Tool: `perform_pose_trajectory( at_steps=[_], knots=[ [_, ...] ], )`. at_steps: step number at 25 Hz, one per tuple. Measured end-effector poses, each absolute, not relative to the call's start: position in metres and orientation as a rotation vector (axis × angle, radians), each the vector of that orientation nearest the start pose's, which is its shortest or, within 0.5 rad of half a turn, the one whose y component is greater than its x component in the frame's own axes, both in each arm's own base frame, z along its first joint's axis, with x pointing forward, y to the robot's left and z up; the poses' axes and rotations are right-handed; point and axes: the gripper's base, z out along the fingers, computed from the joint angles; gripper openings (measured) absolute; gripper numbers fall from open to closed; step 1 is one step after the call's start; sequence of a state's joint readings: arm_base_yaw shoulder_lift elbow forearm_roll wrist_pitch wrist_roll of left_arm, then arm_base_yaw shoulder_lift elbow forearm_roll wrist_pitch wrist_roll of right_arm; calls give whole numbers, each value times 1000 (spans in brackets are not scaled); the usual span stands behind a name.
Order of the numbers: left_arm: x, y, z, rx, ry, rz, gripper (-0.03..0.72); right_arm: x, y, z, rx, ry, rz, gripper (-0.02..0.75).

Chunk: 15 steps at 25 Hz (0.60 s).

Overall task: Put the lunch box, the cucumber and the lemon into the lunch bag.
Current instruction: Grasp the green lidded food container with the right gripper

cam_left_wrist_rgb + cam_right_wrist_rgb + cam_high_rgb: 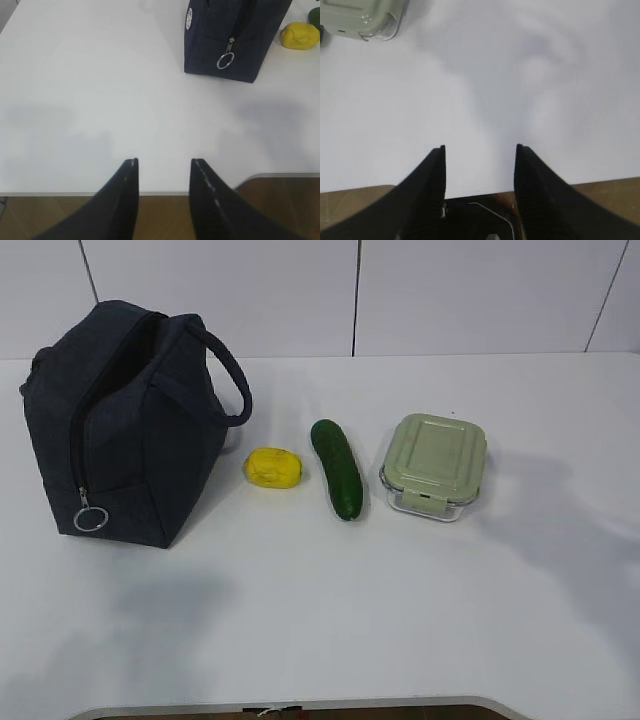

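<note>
The dark navy lunch bag (125, 430) stands upright at the left of the white table, its top zipper open and a ring pull (89, 518) hanging at the front. To its right lie the yellow lemon (274, 468), the dark green cucumber (337, 467) and the lunch box (434, 465) with its sage-green lid, in a row. Neither arm shows in the exterior view. My left gripper (163, 161) hangs open over the table's near edge, well short of the bag (232, 35) and lemon (299, 35). My right gripper (480, 147) is open and empty, the lunch box (362, 17) far ahead to its left.
The table's front edge (300, 704) runs close below both grippers, with brown floor beyond it. A white panelled wall (350, 295) closes the back. Bare tabletop (330, 600) lies between the objects and the front edge.
</note>
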<state>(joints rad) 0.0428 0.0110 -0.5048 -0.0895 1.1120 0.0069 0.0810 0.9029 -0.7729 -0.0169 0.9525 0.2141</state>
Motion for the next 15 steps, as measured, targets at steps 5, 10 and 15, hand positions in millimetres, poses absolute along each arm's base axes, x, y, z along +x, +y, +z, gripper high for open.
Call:
perform_pose_trajectory(
  at_steps=[5, 10, 15],
  knots=[
    [-6, -8, 275, -31, 2099, -78, 242, 197, 19, 301, 195, 2607, 151, 367],
    [-6, -8, 275, -31, 2099, -78, 242, 232, 31, 306, 159, 2633, 287, 367],
    [-6, -8, 275, -31, 2099, -78, 242, 261, 50, 309, 67, 2618, 530, 367]
  ],
)
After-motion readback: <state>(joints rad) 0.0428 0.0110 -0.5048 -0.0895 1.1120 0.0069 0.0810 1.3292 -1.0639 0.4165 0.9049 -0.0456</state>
